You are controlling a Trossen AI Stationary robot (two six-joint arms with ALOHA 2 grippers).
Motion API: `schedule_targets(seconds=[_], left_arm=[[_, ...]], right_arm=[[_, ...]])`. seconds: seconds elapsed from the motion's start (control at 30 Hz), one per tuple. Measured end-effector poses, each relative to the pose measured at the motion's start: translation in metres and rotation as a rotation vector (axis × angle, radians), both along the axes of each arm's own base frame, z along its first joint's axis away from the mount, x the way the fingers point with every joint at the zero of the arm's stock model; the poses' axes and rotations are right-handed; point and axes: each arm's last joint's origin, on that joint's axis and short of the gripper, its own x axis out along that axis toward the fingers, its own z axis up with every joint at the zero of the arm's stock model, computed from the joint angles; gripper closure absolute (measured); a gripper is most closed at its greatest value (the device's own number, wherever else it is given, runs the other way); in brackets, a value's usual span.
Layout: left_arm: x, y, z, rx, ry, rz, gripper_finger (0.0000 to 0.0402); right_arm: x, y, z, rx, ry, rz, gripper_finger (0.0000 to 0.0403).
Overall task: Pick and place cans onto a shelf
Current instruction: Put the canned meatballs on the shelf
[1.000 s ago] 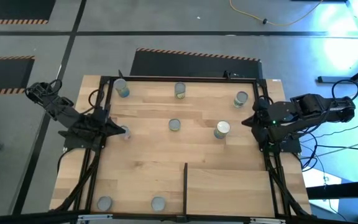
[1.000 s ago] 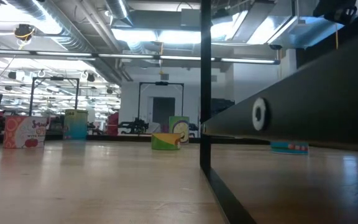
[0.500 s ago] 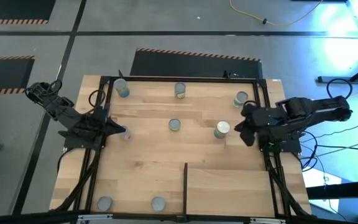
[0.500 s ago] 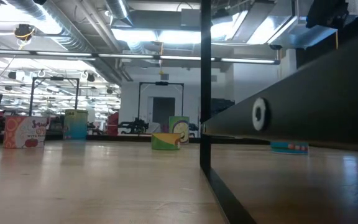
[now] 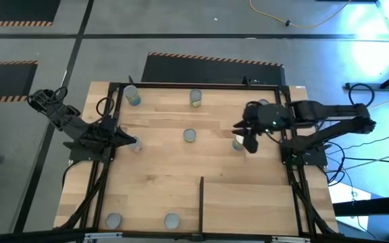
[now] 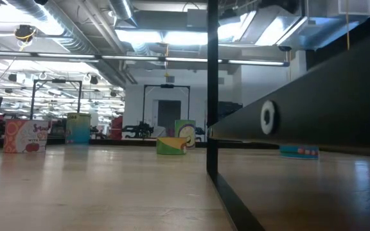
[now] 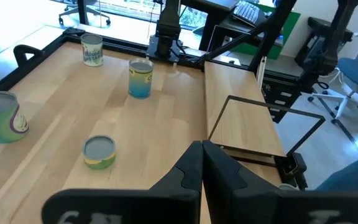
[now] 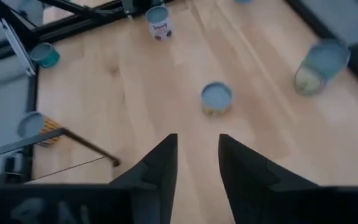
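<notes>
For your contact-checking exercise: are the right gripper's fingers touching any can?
Apart. In the right wrist view the right gripper is open, with bare wood between its fingers and the nearest can.

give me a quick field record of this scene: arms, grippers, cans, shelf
left arm: parked at the table's left edge, left gripper shut, holding nothing
right arm: reached out over the table, right gripper open and empty, above the white-topped can
cans on table: back row has three, one at left, one in the middle, one at right partly hidden by the arm; middle row has three, one by the left gripper, one in the centre, and the white-topped can; two at the front edge
shelf: front right section behind the black divider bar, no cans on it
</notes>
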Motion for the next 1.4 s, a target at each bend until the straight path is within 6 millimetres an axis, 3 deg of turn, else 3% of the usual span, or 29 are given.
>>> schedule_targets(seconds=[0.27,0.53,0.7,1.0,1.4], left_arm=[[0.000,0.000,0.000,-0.001,0.000,0.000,0.0401],[0.000,0.000,0.000,-0.007,0.003,-0.012,0.0401],[0.000,0.000,0.000,-0.007,0.003,-0.013,0.0401],[0.000,0.000,0.000,-0.008,0.003,-0.013,0.0401],[0.000,0.000,0.000,-0.006,0.002,-0.008,0.0401]], right_arm=[[0.050,-0.024,0.028,0.014,-0.007,-0.005,0.0286],[0.102,-0.050,0.022,0.021,0.150,0.088,0.0289],[0.133,-0.068,0.005,0.065,0.274,0.074,0.0289],[0.187,-0.083,-0.032,0.208,0.320,0.103,0.0289],[0.229,-0.085,-0.097,0.227,0.444,-0.057,0.0289]])
